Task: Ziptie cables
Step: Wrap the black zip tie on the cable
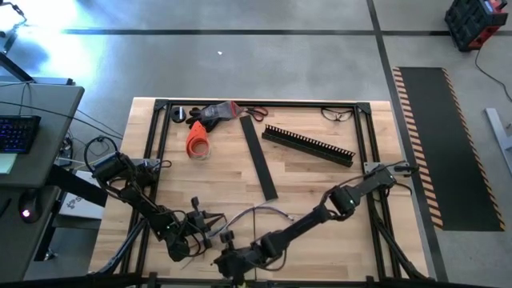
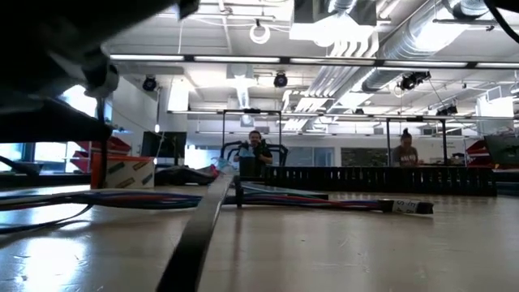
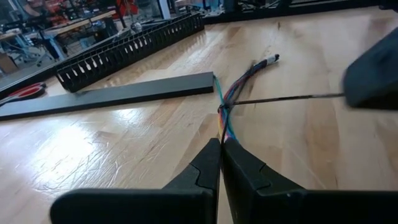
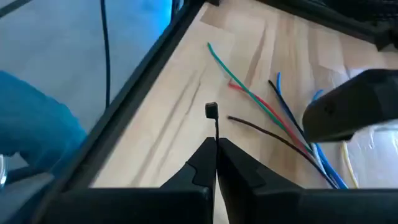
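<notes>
Pinching a thin, flexible ziptie [image 3: 225, 109], left claw [image 3: 221, 144] grips shut.

Robot arms: two, one gripper each, the left gripper [image 1: 186, 240] and the right gripper [image 1: 230, 260]
Cables [image 1: 268, 213]: one loose bunch, near middle of the table
Slotted channel [image 1: 309, 145]: one, far right of the table
Flat black strip [image 1: 260, 162]: one, centre
Orange-and-black tool [image 1: 206, 128]: one, far left
Scissors [image 1: 254, 113]: one pair, red-handled, far edge
Glasses [image 1: 338, 114]: one pair, far right corner
People [image 2: 258, 146]: two, in the room beyond the table
</notes>
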